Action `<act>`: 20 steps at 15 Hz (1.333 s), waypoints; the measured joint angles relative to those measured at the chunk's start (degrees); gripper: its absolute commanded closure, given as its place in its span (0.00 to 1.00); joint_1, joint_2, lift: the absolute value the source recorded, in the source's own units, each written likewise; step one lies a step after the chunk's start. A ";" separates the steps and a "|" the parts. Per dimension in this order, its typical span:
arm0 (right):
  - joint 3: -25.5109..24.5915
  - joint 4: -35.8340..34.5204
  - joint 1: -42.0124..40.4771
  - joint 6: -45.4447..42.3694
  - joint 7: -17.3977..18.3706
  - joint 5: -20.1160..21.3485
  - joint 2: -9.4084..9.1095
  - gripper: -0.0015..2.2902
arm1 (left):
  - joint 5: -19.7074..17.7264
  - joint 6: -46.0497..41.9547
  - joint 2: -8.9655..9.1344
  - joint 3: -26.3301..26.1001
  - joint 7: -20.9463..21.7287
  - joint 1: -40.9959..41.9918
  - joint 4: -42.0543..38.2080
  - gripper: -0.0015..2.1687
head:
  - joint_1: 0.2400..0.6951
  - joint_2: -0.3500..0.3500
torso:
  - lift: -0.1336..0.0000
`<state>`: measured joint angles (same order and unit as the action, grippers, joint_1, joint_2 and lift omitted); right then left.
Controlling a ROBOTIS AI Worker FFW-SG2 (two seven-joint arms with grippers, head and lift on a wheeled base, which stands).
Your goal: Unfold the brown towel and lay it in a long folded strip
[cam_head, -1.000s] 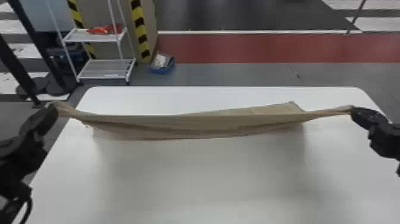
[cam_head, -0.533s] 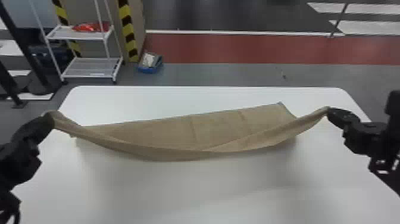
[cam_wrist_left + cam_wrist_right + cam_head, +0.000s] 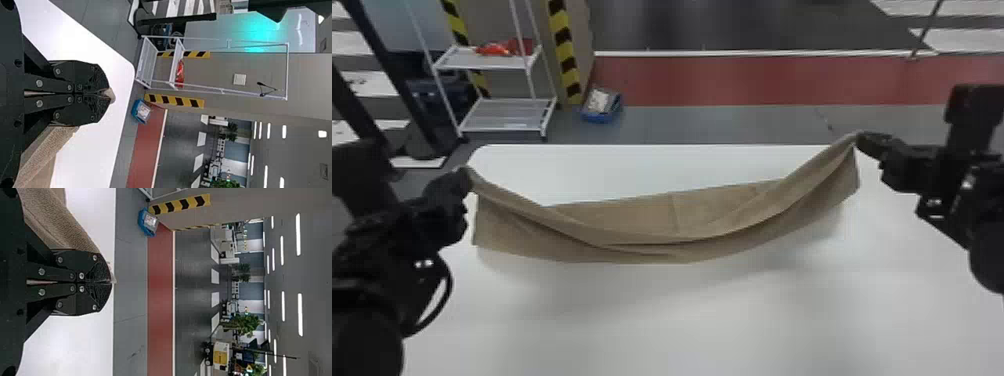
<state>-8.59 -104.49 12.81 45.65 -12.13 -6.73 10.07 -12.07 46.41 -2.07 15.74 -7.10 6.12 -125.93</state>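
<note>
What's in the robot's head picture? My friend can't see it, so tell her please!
The robot's left claw and right claw hold up a brown towel, which sags between them over a white table. A white shelf rack stands behind, at left.

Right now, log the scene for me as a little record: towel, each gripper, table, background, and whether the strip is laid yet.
Towel: brown towel, sagging between the grippers, over the table
Left gripper: shut on the towel's left end
Right gripper: shut on its right end
Table: white
Background: metal rack, blue box on the floor
Strip laid: not yet
</note>
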 measured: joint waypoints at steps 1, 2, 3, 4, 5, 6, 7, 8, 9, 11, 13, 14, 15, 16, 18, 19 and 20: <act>1.13 3.07 3.31 -0.57 0.13 0.21 -0.42 0.57 | 0.02 0.05 -0.39 -0.02 0.00 -3.41 3.53 0.65 | 0.87 0.58 | 0.11; 2.24 6.18 6.73 -1.53 0.21 0.68 -0.96 0.57 | 0.01 -0.07 -0.99 -0.10 0.02 -7.00 7.13 0.65 | 0.77 0.60 | 0.11; 2.97 8.97 9.70 -2.94 0.22 1.15 -1.48 0.57 | -0.03 -0.46 -1.50 -0.19 0.25 -10.28 10.32 0.65 | 0.72 0.61 | 0.11; 3.31 11.13 11.83 -4.87 0.20 1.37 -1.76 0.57 | -0.09 -1.16 -1.84 -0.25 0.63 -12.85 12.75 0.65 | 0.68 0.61 | 0.11; 3.37 13.37 13.91 -7.75 0.18 1.39 -1.92 0.57 | -0.28 -3.11 -2.10 -0.31 1.36 -15.48 15.17 0.65 | 0.63 0.61 | 0.11; 3.05 15.40 15.88 -10.18 0.07 1.01 -1.93 0.57 | -0.75 -5.67 -2.36 -0.35 2.36 -17.70 16.98 0.65 | 0.53 0.61 | 0.11; 2.40 17.04 17.51 -11.52 -0.34 0.38 -1.76 0.57 | -1.70 -7.15 -2.68 -0.36 2.84 -19.32 17.94 0.65 | 0.47 0.60 | 0.11; 1.49 18.47 18.94 -12.35 -0.79 -0.44 -1.22 0.57 | -3.41 -7.87 -3.08 -0.31 2.94 -20.62 18.36 0.65 | 0.42 0.59 | 0.11; 0.61 19.13 19.39 -12.78 -1.32 -1.21 -0.21 0.57 | -5.41 -8.00 -3.32 -0.20 2.91 -21.06 17.90 0.65 | 0.39 0.57 | 0.11; -1.42 18.52 17.64 -12.80 -2.24 -3.34 2.73 0.57 | -8.70 -7.42 -3.51 0.16 2.88 -19.38 14.35 0.65 | 0.37 0.54 | 0.11; -4.60 14.38 12.53 -10.56 -4.35 -6.42 5.52 0.57 | -10.33 -5.52 -3.55 0.99 2.73 -13.78 7.90 0.65 | 0.45 0.48 | 0.11; -6.29 11.32 8.62 -9.56 -5.91 -7.10 6.14 0.57 | -11.89 -4.31 -3.50 1.89 2.60 -9.26 3.59 0.65 | 0.51 0.46 | 0.11; -7.68 8.57 4.36 -9.13 -7.12 -7.14 6.36 0.57 | -13.86 -3.30 -3.29 2.98 2.32 -3.83 -1.05 0.65 | 0.57 0.45 | 0.11; -8.59 6.77 0.75 -9.05 -8.19 -7.07 6.39 0.57 | -15.10 -2.50 -2.90 3.64 1.66 1.13 -4.79 0.65 | 0.72 0.44 | 0.11; -9.98 4.32 -6.04 -9.64 -10.59 -6.98 6.09 0.57 | -15.63 0.32 -1.34 4.09 -0.11 10.52 -10.63 0.65 | 0.90 0.43 | 0.11; -10.72 3.57 -9.39 -10.50 -12.07 -6.70 5.88 0.57 | -14.84 2.64 -0.23 3.69 -1.29 14.96 -12.75 0.65 | 1.00 0.42 | 0.11; -11.23 3.35 -11.47 -11.31 -13.25 -6.31 5.76 0.57 | -13.89 4.60 0.64 3.09 -2.20 17.60 -13.98 0.65 | 1.00 0.41 | 0.11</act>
<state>-19.82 -101.14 1.34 34.34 -25.38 -13.03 15.84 -25.96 51.01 -1.43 18.83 -9.30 23.72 -139.91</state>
